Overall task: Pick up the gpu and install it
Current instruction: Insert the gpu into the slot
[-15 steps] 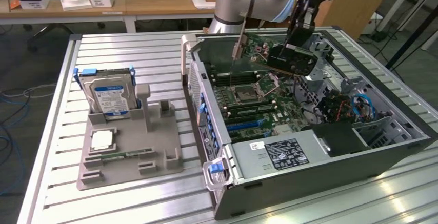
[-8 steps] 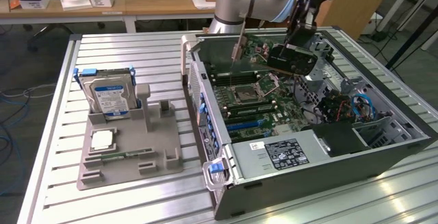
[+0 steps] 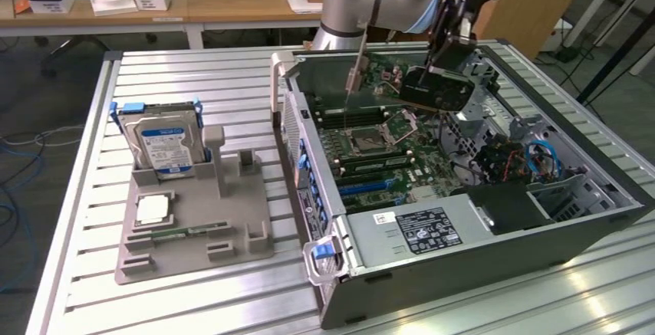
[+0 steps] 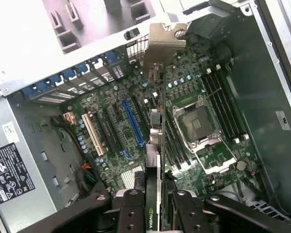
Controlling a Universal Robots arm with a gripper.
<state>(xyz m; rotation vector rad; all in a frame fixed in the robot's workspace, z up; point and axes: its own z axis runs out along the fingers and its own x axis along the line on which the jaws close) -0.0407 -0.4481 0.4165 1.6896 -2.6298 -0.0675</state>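
I see my gripper (image 4: 156,198) clamped on the gpu (image 4: 156,128), its NVIDIA mark readable, above the motherboard (image 4: 111,126) inside the open computer case (image 3: 461,257). On the exterior view's left, a grey holder (image 3: 195,252) carries a blue-labelled hard drive (image 3: 164,145).

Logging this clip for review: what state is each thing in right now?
gpu: clamped edge-on in the gripper, above the motherboard, not seated.
gripper: shut on the gpu.
computer case: lying on its side, open.
blue slot: empty.
hard drive: upright in the grey holder.
memory stick: on its long edge in the grey holder.
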